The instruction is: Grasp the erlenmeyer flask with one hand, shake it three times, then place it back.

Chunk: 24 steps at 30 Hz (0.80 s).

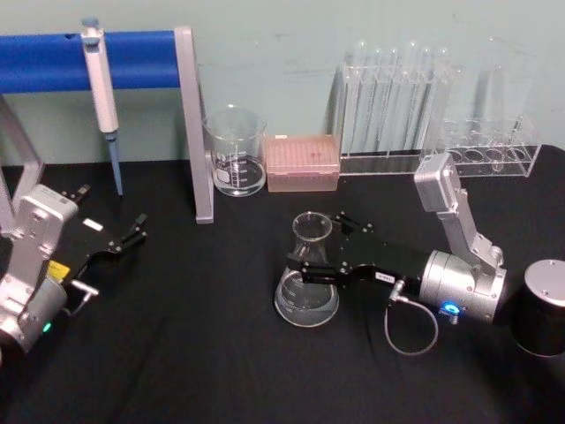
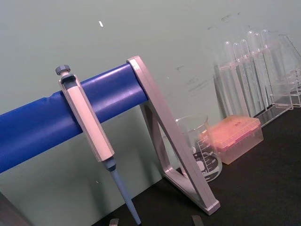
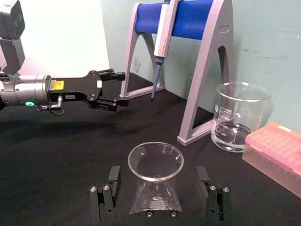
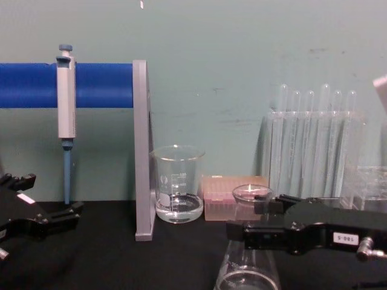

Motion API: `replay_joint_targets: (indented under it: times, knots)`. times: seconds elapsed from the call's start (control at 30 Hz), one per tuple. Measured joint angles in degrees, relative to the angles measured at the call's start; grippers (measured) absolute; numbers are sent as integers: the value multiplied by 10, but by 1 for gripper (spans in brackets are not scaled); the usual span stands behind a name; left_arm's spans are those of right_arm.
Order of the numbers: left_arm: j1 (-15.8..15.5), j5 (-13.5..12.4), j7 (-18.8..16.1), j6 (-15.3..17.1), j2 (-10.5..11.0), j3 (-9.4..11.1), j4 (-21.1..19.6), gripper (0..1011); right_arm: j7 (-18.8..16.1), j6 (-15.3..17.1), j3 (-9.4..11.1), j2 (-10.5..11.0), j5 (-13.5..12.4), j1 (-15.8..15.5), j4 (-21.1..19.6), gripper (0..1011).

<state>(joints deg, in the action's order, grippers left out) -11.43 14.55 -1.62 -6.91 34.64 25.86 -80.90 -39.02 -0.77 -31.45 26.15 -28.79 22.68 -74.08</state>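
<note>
Right wrist view looks along the right gripper (image 3: 157, 172): its jaws are spread wide, one on each side of the erlenmeyer flask (image 3: 155, 188). There is a clear gap between each jaw and the glass, so nothing is pinched. The flask stands upright near the middle of the black tabletop (image 1: 221, 353), in front of the beaker (image 1: 235, 150) and the pink box (image 1: 303, 162). The head view shows the jaws level with the flask's neck, and the chest view puts them just below its rim. The left gripper (image 1: 124, 238) is at the tabletop's left side, well apart from the flask, jaws parted and empty. The left wrist view faces the pipette (image 2: 89, 122) hanging on the blue bar (image 2: 42, 117), with test tubes (image 2: 244, 75) beyond.
</note>
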Motion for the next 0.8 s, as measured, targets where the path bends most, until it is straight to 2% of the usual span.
replay_joint_targets:
  times: [0.43, 0.63, 0.73, 0.8]
  knots:
    - [0, 0, 0, 0, 0, 0, 0, 1001, -5, 18, 0, 30, -3, -16, -26, 1000]
    - [0, 0, 0, 0, 0, 0, 0, 1001, -13, 27, 0, 55, -6, -31, -46, 1000]
    - [0, 0, 0, 0, 0, 0, 0, 1001, -20, 46, -3, 73, -9, -37, -54, 1000]
    - [0, 0, 0, 0, 0, 0, 0, 1001, -24, 52, -5, 78, -10, -37, -54, 1000]
